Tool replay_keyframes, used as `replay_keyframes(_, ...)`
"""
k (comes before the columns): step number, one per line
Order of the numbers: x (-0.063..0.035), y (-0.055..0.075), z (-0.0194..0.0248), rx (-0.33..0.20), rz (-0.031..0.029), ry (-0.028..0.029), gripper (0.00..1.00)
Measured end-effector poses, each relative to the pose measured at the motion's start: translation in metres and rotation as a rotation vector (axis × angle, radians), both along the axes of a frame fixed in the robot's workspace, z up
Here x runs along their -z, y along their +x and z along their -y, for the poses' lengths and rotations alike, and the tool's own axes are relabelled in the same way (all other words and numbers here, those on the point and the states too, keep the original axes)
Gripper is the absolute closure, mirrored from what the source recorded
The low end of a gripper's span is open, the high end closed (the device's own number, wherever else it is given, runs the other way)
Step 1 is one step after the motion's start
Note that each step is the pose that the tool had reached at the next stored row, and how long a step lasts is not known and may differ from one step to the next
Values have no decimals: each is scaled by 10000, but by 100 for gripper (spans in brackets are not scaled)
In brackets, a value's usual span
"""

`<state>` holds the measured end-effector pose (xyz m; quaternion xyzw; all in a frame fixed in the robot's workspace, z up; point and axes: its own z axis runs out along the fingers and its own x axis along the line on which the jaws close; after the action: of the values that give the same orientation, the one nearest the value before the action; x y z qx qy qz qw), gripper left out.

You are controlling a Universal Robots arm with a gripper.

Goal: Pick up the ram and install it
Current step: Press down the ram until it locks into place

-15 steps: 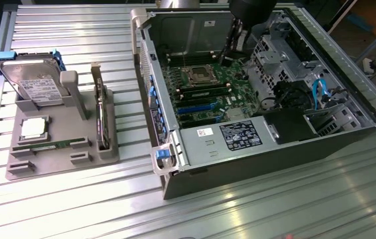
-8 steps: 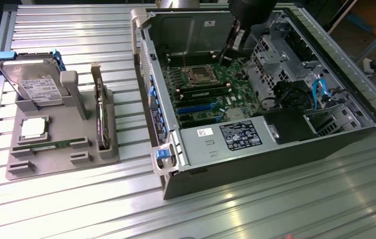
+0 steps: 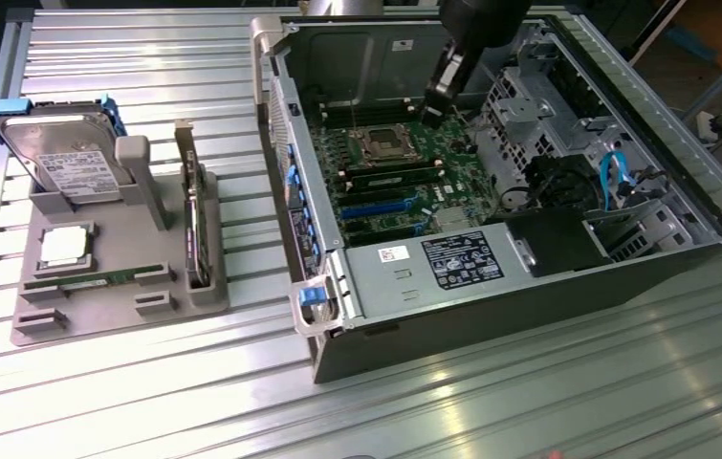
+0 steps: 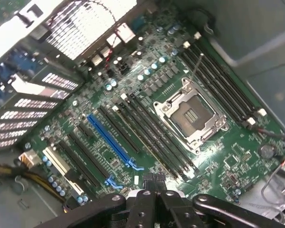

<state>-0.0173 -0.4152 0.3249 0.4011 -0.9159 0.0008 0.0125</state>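
Black robot gripper (image 4: 153, 179), jaws together and holding nothing, hangs inside the open grey computer case (image 3: 667, 251), above its green motherboard (image 3: 393, 182).

Looks like an electronics lab or assembly workshop: ribbed aluminium worktop (image 3: 143, 57), opened computer case (image 3: 489, 191) with bare motherboard (image 4: 147, 118), grey parts fixture (image 3: 119, 287) at nine o'clock holding components.

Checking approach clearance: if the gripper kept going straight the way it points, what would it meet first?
Probably the motherboard, around the memory slots beside the empty processor socket. The gripper is shut; depth is unclear.
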Motion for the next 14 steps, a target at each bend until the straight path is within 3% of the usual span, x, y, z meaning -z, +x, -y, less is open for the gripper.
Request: replay_keyframes(14, 16, 0, 0, 2649, 0, 1, 89)
